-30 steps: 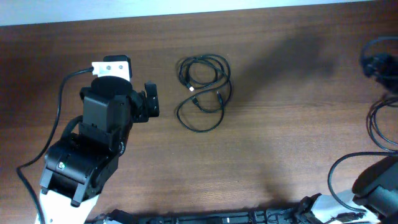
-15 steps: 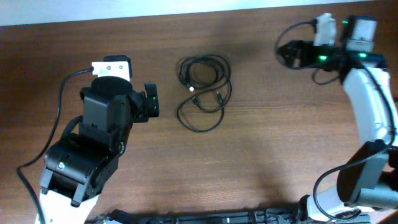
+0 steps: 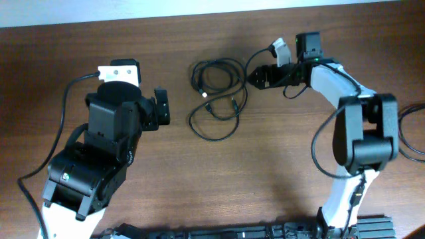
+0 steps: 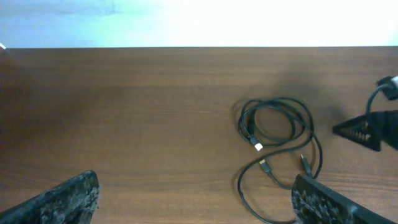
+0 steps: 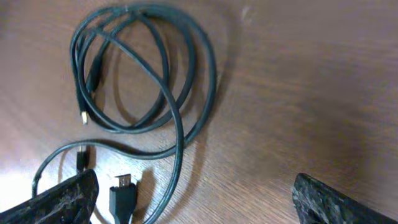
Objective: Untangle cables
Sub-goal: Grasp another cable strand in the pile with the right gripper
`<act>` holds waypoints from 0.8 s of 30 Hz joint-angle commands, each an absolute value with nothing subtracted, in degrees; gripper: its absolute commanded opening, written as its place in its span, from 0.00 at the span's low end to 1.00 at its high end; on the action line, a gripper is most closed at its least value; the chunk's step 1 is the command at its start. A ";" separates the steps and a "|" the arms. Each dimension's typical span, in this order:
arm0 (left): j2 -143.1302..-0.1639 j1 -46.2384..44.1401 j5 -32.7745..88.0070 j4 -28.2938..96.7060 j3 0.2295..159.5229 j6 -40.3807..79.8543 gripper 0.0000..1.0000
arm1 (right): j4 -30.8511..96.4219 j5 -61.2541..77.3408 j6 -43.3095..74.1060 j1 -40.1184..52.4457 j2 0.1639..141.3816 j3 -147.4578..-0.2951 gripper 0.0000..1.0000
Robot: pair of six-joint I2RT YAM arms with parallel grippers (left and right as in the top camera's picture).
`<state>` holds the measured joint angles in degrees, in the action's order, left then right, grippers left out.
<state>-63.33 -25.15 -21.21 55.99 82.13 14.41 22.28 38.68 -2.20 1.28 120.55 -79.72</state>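
Observation:
The cables (image 3: pixel 216 139) are thin black cords lying in overlapping loops on the wooden table, with small plugs in the middle. My left gripper (image 3: pixel 161 107) is open and empty to their left, a short way off. My right gripper (image 3: pixel 257 78) is open and empty, just right of the upper loop and pointing at it. In the left wrist view the cables (image 4: pixel 277 101) lie ahead to the right of the open fingers (image 4: pixel 196 205). In the right wrist view the cables (image 5: pixel 213 68) lie just ahead of the open fingers (image 5: pixel 199 205), with a black plug (image 5: pixel 122 196) near the left finger.
The table's far edge (image 3: pixel 199 14) runs along the top. Another looped black cable lies on the table at the right edge. A black rail (image 3: pixel 232 234) runs along the front edge.
My right arm has swung in from the far right to just right of the cables. The left arm and the cables have not moved.

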 commanded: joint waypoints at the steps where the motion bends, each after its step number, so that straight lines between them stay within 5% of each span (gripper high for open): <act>1: -63.40 -24.86 -20.73 55.94 82.46 14.96 0.99 | 22.41 44.42 -2.81 1.74 123.90 -80.58 0.99; 20: -63.40 -24.86 -20.73 56.12 82.46 14.96 0.99 | 26.59 32.08 -2.76 15.00 125.21 -80.42 0.91; 24: -63.40 -24.86 -20.73 56.14 82.46 14.96 0.99 | 26.63 32.10 -2.74 14.98 125.21 -80.42 0.75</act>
